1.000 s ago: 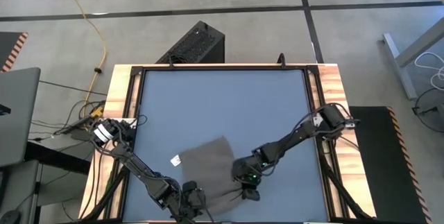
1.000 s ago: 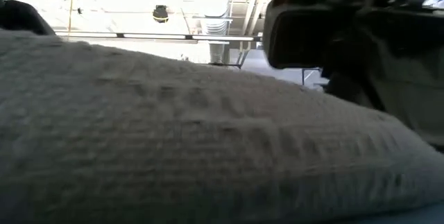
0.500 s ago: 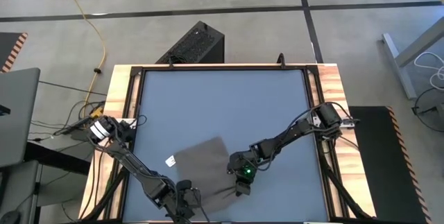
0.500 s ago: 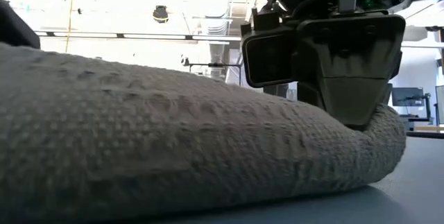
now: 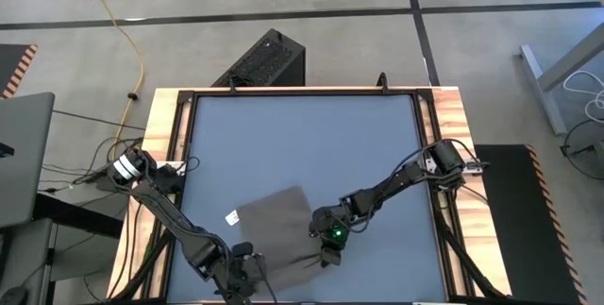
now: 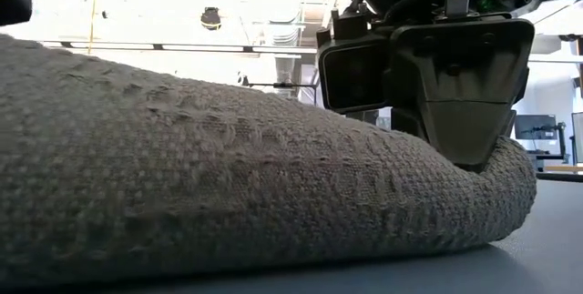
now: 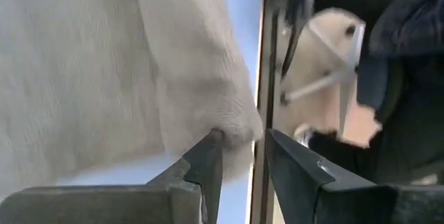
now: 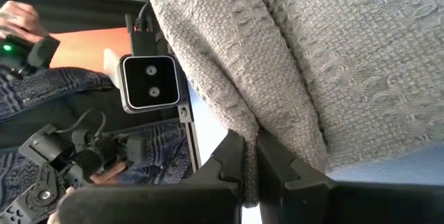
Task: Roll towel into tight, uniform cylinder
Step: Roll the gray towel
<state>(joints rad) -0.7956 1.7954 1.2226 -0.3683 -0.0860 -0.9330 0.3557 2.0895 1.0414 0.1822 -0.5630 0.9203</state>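
Observation:
The taupe towel [image 5: 278, 225] lies on the blue table near its front edge, its near part rolled into a thick roll [image 6: 228, 185]; a white tag [image 5: 232, 217] shows at its left edge. My right gripper [image 5: 327, 251] is shut on the roll near its right end. My left gripper [image 7: 243, 137] hangs open just off the roll's left end [image 7: 232, 116], above the table's front edge [image 5: 247, 284]; I cannot tell whether one fingertip still brushes the cloth. My right gripper pinches a raised fold of the towel [image 8: 251, 130] between its two fingers, near the roll's right end. The fingers slant down from the far right. In the low view the gripper [image 6: 465, 153] bears down on the roll and dents it [image 6: 496, 171]; the roll rests on the table.
The low camera [image 8: 149, 82] stands at the table's front edge, right before the roll. A person in blue patterned cloth [image 8: 41, 92] is beyond that edge. Bare blue table [image 5: 302, 144] stretches to the far side inside a wooden frame [image 5: 160, 154].
My left gripper has risen and drawn back toward the near left corner. My right gripper has come down onto the roll's right end, rolling its wrist, and then kept still. The roll has sunk and settled on the table, its right end pressed in.

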